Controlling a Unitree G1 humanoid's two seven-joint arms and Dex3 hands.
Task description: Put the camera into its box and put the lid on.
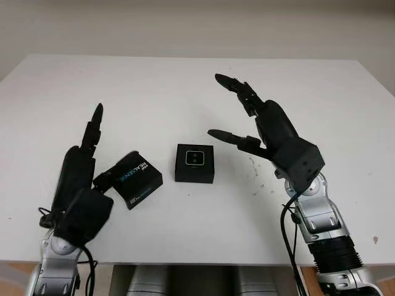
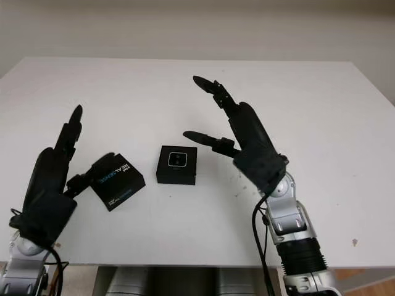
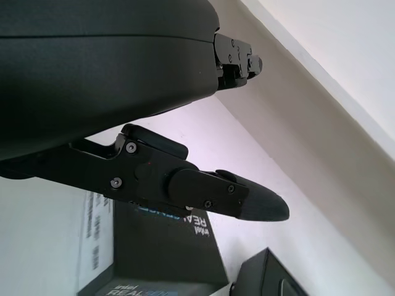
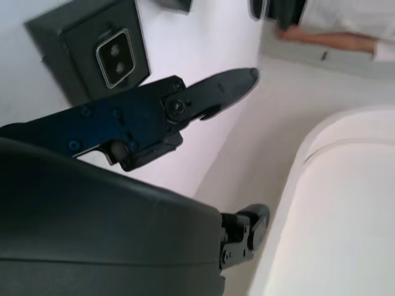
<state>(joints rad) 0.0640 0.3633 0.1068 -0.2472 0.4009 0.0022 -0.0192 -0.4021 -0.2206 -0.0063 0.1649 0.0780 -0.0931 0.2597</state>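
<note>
The camera (image 1: 195, 158) is sitting in its box (image 1: 194, 172) at the worktop (image 1: 185, 86) centre. The lid (image 1: 137, 179) is lying left, below the empty left hand (image 1: 83, 179). The right hand (image 1: 271, 132) is hovering right, fingers apart, leaving the box accessible.

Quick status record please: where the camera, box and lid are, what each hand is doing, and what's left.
camera: sitting in the open box, table centre
lid: on the table left of the box, tilted, printed side up
left hand: open, thumb above the lid's left edge; no contact
right hand: open, raised right of the box, holding nothing
remaining: lid not yet on the box
</note>
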